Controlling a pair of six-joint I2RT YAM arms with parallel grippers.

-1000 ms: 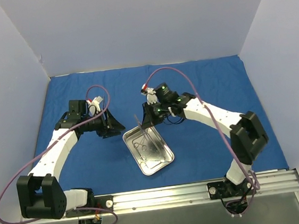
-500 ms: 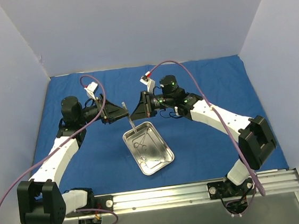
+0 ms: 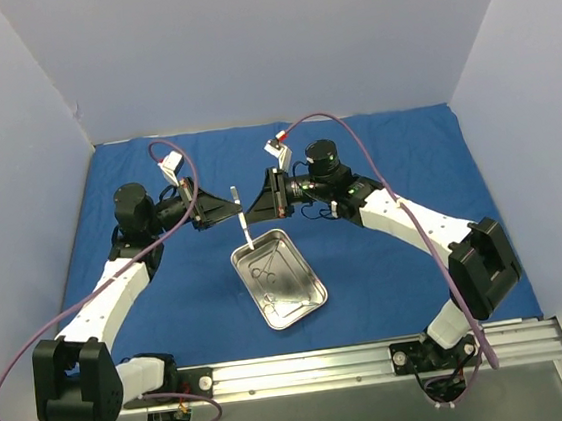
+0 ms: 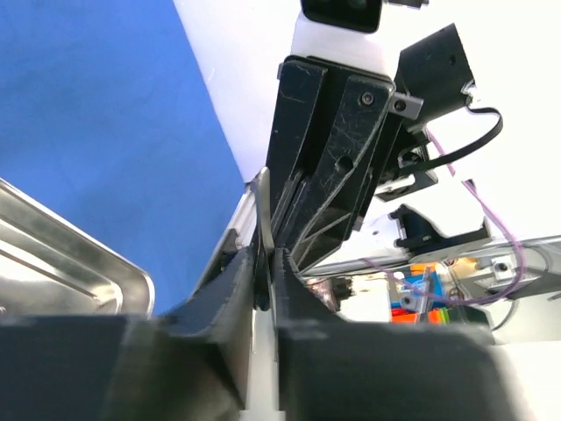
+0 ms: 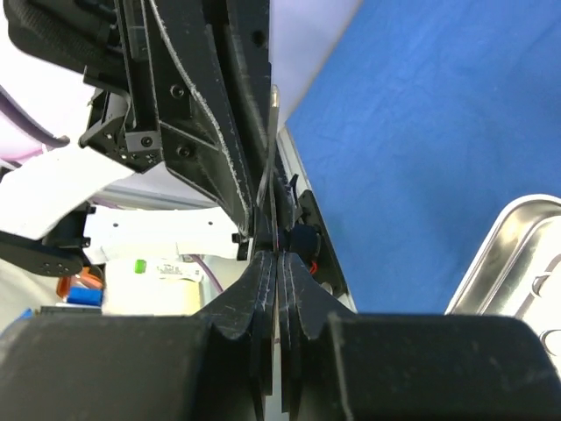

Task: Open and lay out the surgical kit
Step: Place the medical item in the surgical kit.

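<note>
Since the frame half a second back, the left gripper [image 3: 228,208] has stayed close to the right gripper [image 3: 254,209], and the two still meet nose to nose above the far corner of the steel tray [image 3: 308,290], with one thin instrument [image 3: 243,219] between them. In the right wrist view its fingertips [image 5: 260,274] are pinched tight on the metal. In the left wrist view the left fingers [image 4: 230,285] stand narrow with the same strip held in the slit between them, so both appear clamped on it. The instrument hangs nearly upright over the tray, its lower end just above the rim. The other instruments [image 3: 265,270] lie in the tray, which rests on the spread blue cloth [image 3: 405,147]. I judge the piece light, rigid and slick: polished steel may pivot or slip in a pinch, so a hold across the flat shank looks safer than one at a tip.
</note>
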